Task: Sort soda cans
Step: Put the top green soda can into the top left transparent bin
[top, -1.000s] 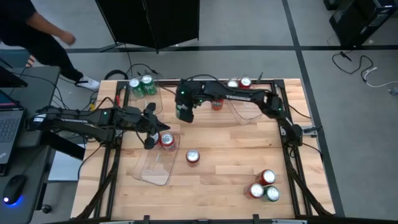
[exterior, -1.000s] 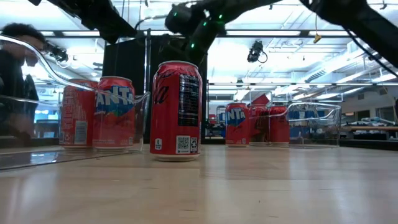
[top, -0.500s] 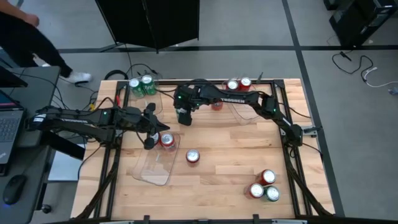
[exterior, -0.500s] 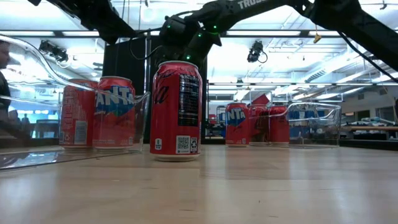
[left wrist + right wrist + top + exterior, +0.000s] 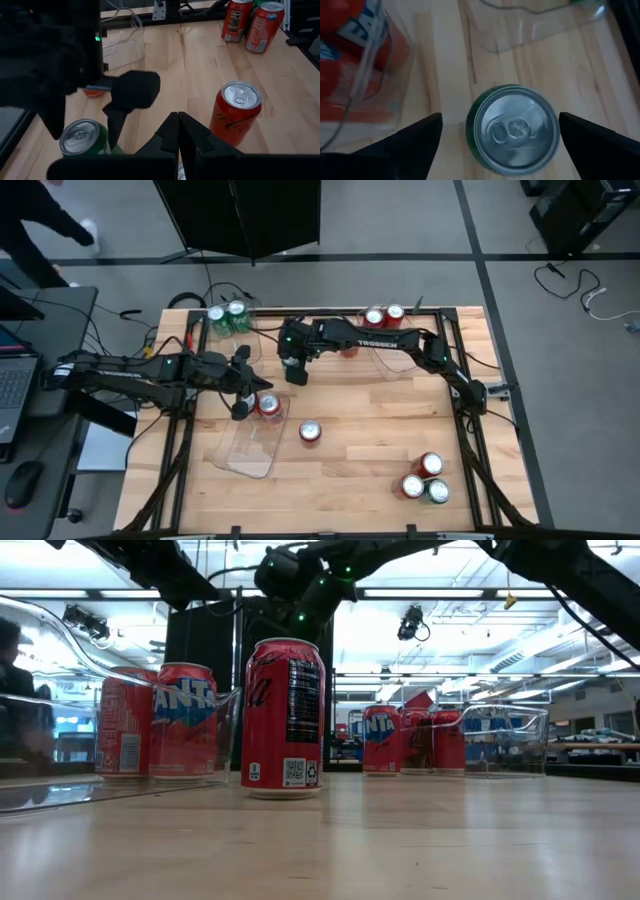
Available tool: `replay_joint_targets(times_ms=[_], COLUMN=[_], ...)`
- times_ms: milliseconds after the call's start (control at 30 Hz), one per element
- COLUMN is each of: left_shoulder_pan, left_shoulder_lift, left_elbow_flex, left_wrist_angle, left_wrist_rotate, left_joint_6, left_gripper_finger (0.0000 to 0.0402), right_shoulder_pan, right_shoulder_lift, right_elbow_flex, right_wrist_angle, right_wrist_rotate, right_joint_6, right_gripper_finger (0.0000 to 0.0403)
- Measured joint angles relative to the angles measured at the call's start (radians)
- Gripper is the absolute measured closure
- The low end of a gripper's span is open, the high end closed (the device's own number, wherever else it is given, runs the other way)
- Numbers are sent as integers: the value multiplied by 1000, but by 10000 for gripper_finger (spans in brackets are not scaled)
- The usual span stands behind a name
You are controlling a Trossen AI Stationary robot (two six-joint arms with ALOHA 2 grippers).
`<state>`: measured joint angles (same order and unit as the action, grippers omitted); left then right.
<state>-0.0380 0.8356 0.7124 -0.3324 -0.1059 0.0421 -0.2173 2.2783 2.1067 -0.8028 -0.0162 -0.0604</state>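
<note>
**Right gripper spread over a green can, left arm waits shut**

The right wrist view shows what the high view mostly hides: a green-bodied soda can with silver top point(image 5: 512, 131) stands on the wooden table point(image 5: 380, 430) directly below the right gripper point(image 5: 500, 132), whose two dark fingers point(image 5: 412, 142) are wide apart, one on each side, not touching it. From above, the right gripper point(image 5: 294, 368) covers that can almost entirely (only a sliver shows there).

Count in the high view: two green cans point(image 5: 228, 317) at the table's far-left corner; two red cans point(image 5: 384, 314) in the far clear plastic tray point(image 5: 400, 358), w/ another red can point(image 5: 347, 348) partly under the right arm; two red cans point(image 5: 268, 406) in the near clear plastic tray point(image 5: 250, 450); a lone red can point(image 5: 310, 431) mid-table; near-right cluster of two red cans point(image 5: 420, 476) and one green can point(image 5: 438, 491).

The left gripper point(image 5: 238, 410), fingers together and empty, sits beside the near tray's red cans. The left wrist view shows those closed fingers point(image 5: 178, 131) next to a red can point(image 5: 236, 112).
</note>
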Motion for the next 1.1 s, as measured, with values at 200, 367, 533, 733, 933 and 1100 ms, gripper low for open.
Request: replay_joint_targets(times_ms=[200, 367, 533, 733, 933, 1100], left_shoulder_pan=[0, 13, 98, 209, 276, 315], left_shoulder_lift=[0, 0, 10, 45, 85, 164], left_elbow_flex=[0, 17, 21, 21, 49, 137], left_wrist_angle=[21, -14, -31, -46, -104, -205], left_wrist_rotate=[2, 4, 58, 199, 235, 254], left_joint_6=[-87, -96, -69, -37, -18, 23], left_gripper_finger=[394, 394, 394, 394, 394, 394], right_shoulder_pan=[0, 1, -4, -9, 10, 25], right_shoulder_lift=[-56, -123, -180, -194, -257, -408], right_elbow_flex=[0, 0, -13, -122, -331, -590], right_wrist_angle=[-5, -23, -43, 8, 238, 467], right_wrist_rotate=[3, 99, 213, 221, 233, 234], right_joint_6=[-19, -4, -13, -31, -21, 23], right_gripper_finger=[10, 39, 148, 353, 378, 399])
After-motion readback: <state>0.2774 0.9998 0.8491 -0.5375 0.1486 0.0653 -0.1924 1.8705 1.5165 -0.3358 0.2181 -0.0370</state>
